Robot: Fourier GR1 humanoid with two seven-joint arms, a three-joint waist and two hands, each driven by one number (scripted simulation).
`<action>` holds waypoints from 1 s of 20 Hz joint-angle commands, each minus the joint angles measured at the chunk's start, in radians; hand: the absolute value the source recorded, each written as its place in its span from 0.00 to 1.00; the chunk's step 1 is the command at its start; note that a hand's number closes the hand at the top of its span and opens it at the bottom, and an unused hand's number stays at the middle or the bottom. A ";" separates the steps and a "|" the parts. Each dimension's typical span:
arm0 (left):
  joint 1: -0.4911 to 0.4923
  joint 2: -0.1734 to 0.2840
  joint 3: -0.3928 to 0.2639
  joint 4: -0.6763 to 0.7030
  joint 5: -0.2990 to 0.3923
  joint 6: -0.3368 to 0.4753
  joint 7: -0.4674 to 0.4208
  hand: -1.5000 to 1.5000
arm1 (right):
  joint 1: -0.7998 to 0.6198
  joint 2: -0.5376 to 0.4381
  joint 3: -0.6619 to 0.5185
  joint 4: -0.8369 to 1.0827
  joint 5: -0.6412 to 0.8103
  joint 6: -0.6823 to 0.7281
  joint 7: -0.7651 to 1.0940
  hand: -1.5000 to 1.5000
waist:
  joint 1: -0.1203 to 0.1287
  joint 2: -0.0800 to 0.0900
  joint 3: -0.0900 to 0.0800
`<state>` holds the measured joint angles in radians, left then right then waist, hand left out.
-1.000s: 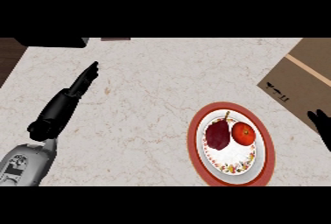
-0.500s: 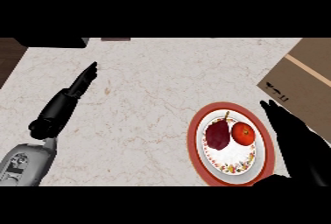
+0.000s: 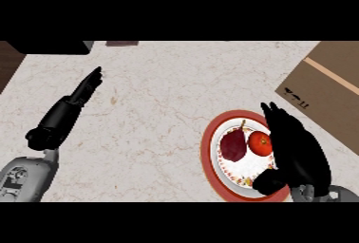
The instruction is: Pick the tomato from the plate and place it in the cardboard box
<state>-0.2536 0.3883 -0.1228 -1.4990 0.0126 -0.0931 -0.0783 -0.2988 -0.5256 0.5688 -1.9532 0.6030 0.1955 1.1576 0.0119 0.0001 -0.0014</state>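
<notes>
One round glossy tomato [image 3: 261, 143], red-rimmed plate [image 3: 210, 142], straight-fingered right hand [image 3: 294, 147]

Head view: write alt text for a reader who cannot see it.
The robot's right hand, fingers straight, hovers over the right side of a red-rimmed plate beside a red tomato and a dark red fruit. A cardboard box sits at the upper right of the marble counter. The left hand rests open at the left.
</notes>
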 commanded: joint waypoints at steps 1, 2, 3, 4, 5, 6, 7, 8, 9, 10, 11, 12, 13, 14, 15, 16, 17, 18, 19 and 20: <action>0.007 0.004 0.025 -0.078 0.029 -0.014 0.063 0.50 | 0.007 0.075 0.035 0.102 0.102 -0.007 0.101 0.00 | -0.002 -0.002 0.001; -0.027 -0.047 -0.015 -0.004 -0.032 0.023 0.037 0.50 | -0.019 0.080 0.018 0.074 0.075 0.062 0.123 0.00 | -0.012 0.000 0.001; -0.003 0.002 0.024 0.009 0.001 -0.028 -0.001 0.50 | -0.084 0.122 0.004 0.116 0.072 0.090 0.159 0.00 | -0.004 0.001 0.000; 0.037 -0.011 0.014 -0.007 -0.017 -0.010 -0.021 0.50 | -0.039 0.105 0.010 0.118 0.098 0.069 0.127 0.00 | -0.006 0.000 0.001; 0.051 -0.001 0.025 -0.011 -0.006 -0.026 -0.048 0.50 | -0.069 0.116 -0.009 0.125 0.079 0.109 0.150 0.00 | -0.004 -0.001 0.000; 0.000 -0.010 0.023 0.005 -0.013 -0.023 -0.004 0.50 | -0.005 0.084 -0.008 0.110 0.095 0.084 0.098 0.00 | -0.014 -0.001 0.001; -0.001 -0.012 0.025 -0.014 -0.013 -0.018 0.019 0.50 | -0.047 0.138 -0.001 0.142 0.098 0.106 0.133 0.00 | -0.009 -0.001 0.001; 0.069 -0.026 0.007 -0.063 -0.025 0.003 0.009 0.50 | 0.033 0.096 0.019 0.138 0.129 0.072 0.090 0.00 | -0.008 -0.003 0.001; 0.068 0.010 0.040 -0.028 0.011 -0.053 -0.021 0.50 | -0.022 0.136 0.004 0.130 0.119 0.125 0.149 0.00 | -0.006 -0.002 0.000; 0.055 -0.004 0.037 -0.035 -0.001 -0.040 -0.020 0.50 | 0.003 0.109 -0.023 0.194 0.135 0.078 0.060 0.00 | -0.008 0.000 0.001; 0.009 -0.051 0.008 0.012 -0.046 0.005 -0.010 0.50 | 0.020 0.119 -0.014 0.151 0.137 0.102 0.085 0.00 | -0.018 0.000 0.001; 0.014 -0.046 0.002 -0.072 -0.036 0.000 0.055 0.50 | 0.020 0.126 -0.026 0.213 0.149 0.077 0.038 0.00 | -0.010 -0.001 0.002; 0.028 -0.068 -0.014 -0.067 -0.052 0.017 0.060 0.50 | 0.006 0.173 0.001 0.210 0.184 0.086 0.093 0.00 | -0.009 -0.001 0.001; 0.060 -0.007 0.056 -0.020 -0.011 -0.050 -0.037 0.50 | 0.027 0.097 -0.091 0.202 0.134 0.094 -0.013 0.00 | -0.011 0.000 0.001; 0.072 -0.029 0.032 -0.116 -0.028 -0.019 0.053 0.50 | 0.048 0.127 -0.066 0.142 0.157 0.119 0.039 0.00 | -0.010 -0.003 0.001; 0.018 -0.030 0.037 -0.058 -0.021 -0.044 0.047 0.50 | 0.098 0.129 -0.045 0.259 0.204 0.008 -0.077 0.00 | -0.013 0.000 0.002; 0.036 -0.035 0.057 0.004 -0.034 -0.055 -0.020 0.50 | 0.026 0.184 -0.073 0.230 0.184 0.104 -0.023 0.00 | -0.012 0.000 0.001; 0.057 -0.044 0.023 -0.097 -0.050 -0.032 0.047 0.50 | -0.001 0.270 -0.027 0.303 0.234 0.045 0.007 0.00 | -0.004 0.000 0.001; 0.047 -0.059 0.036 -0.026 -0.073 -0.035 -0.009 0.50 | 0.068 0.208 -0.066 0.233 0.230 0.071 -0.044 0.00 | -0.013 0.000 0.001; 0.032 -0.054 0.051 -0.056 -0.059 -0.041 0.029 0.50 | 0.075 0.209 -0.092 0.257 0.216 0.067 -0.076 0.00 | -0.012 -0.001 0.001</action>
<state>-0.2130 0.3463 -0.0871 -1.5478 -0.0316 -0.1266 -0.0610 -0.2463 -0.3514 0.5065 -1.7185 0.7991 0.2377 1.0447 0.0013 -0.0005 -0.0002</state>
